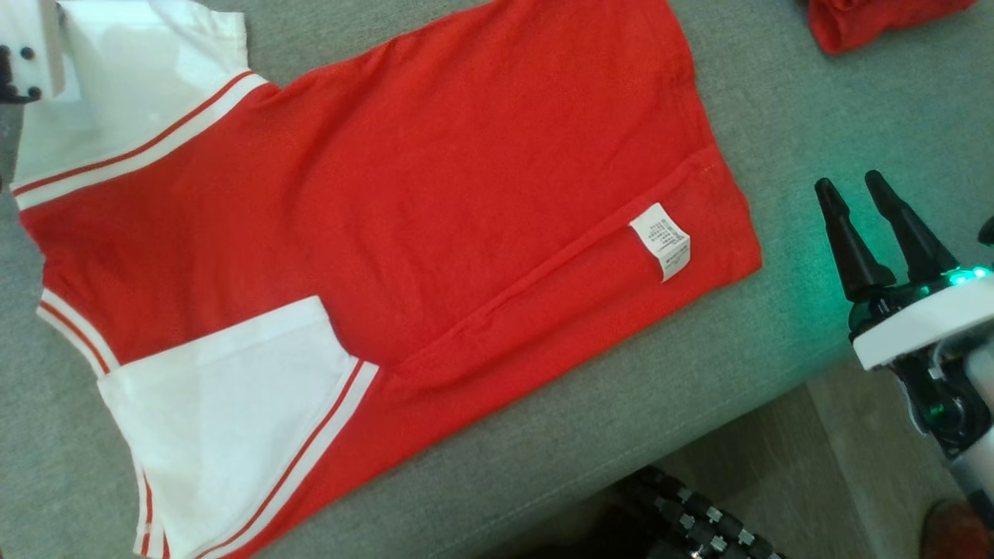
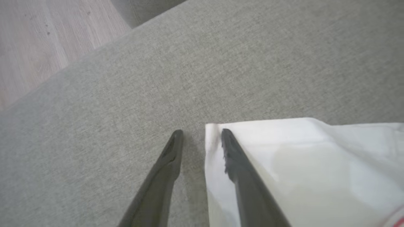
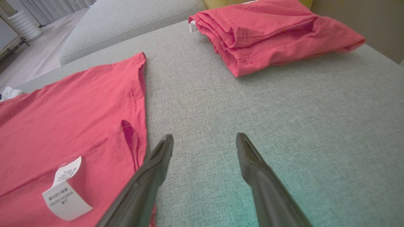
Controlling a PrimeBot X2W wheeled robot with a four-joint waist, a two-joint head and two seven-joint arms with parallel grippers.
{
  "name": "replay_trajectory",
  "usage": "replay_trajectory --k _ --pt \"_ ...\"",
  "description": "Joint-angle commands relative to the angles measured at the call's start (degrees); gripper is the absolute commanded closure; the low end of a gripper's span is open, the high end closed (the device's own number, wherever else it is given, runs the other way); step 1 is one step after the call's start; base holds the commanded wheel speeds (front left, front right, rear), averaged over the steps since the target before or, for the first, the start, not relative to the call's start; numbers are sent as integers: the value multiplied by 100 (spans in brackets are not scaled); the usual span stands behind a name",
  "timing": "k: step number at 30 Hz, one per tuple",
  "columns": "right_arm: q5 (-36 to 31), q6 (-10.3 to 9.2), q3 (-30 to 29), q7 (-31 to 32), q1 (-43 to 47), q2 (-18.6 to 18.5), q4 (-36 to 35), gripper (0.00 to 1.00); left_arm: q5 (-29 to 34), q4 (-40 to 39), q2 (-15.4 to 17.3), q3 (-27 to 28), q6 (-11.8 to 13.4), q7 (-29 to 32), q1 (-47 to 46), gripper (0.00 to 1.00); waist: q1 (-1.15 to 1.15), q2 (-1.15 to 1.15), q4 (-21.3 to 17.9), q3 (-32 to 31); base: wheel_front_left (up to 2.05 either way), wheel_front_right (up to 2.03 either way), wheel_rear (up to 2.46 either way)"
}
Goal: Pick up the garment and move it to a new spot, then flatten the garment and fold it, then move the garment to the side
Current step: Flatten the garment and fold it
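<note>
The garment (image 1: 435, 202), a red shirt with white, red-striped sleeves, lies on the grey couch seat (image 1: 815, 101) with its near side and one sleeve folded in over the body, a white care label (image 1: 660, 241) near its hem. My right gripper (image 1: 848, 185) hovers open just right of the hem, nothing between its fingers; in the right wrist view it (image 3: 204, 138) stands beside the hem edge of the garment (image 3: 72, 104). My left gripper (image 2: 200, 132) is open low over the corner of a white sleeve (image 2: 300, 164), one finger over the cloth, the other over bare couch.
A second red garment (image 3: 271, 34) lies folded at the far right of the seat. The couch's front edge runs diagonally at the lower right, with wooden floor (image 1: 854, 435) and my dark wheeled base (image 1: 683, 520) beyond it. Another grey cushion (image 3: 126, 19) lies behind.
</note>
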Motion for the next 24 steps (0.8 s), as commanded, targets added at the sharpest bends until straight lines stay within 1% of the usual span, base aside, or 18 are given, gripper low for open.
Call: replay_trajectory --k 1,2,3,4,5,7,9,10,13,17,19,24 --pt "-26 -5 -17 15 94 -167 -120 0 -18 -226 316 228 51 92 -47 43 0 0 -13 0 0 0 0" --pt "-24 -5 -20 17 88 -170 -126 0 -27 -277 344 230 70 112 -9 46 0 0 -22 -2 0 0 0" --pt "-20 -5 -21 18 84 -171 -133 0 -70 -322 359 256 83 125 34 55 0 0 -32 -6 0 0 0" --pt "-14 -5 -23 20 82 -173 -136 0 -128 -362 366 281 92 161 85 69 0 0 -41 -10 0 0 0" --pt "-8 -5 -28 19 84 -175 -136 0 -193 -401 371 307 98 208 138 100 0 0 -45 -17 0 0 0" --pt "-10 -5 -37 22 92 -186 -124 0 -302 -501 390 339 91 303 230 100 0 0 -40 -41 0 0 0" --pt "-34 -5 -47 24 78 -200 -114 0 -287 -646 443 348 77 193 280 100 0 0 -16 -94 0 0 0" --pt "-45 -5 -48 30 64 -206 -117 0 -256 -728 468 329 26 93 298 100 0 0 8 -136 0 0 0" --pt "-103 -5 -43 84 -15 -225 -123 0 -155 -922 494 310 -100 -391 353 100 0 0 105 -309 0 0 0" --pt "-136 -5 -21 306 -266 -174 -99 0 -134 -1107 427 322 -274 -1081 503 100 0 0 279 -558 0 0 0" --pt "-122 -5 14 536 -472 -109 -14 0 -89 -1193 383 315 -321 -1426 575 100 0 0 401 -670 0 0 0" --pt "-155 -5 267 1565 -1328 21 414 0 -51 -1324 157 328 -335 -2129 672 100 0 0 783 -802 0 0 0"
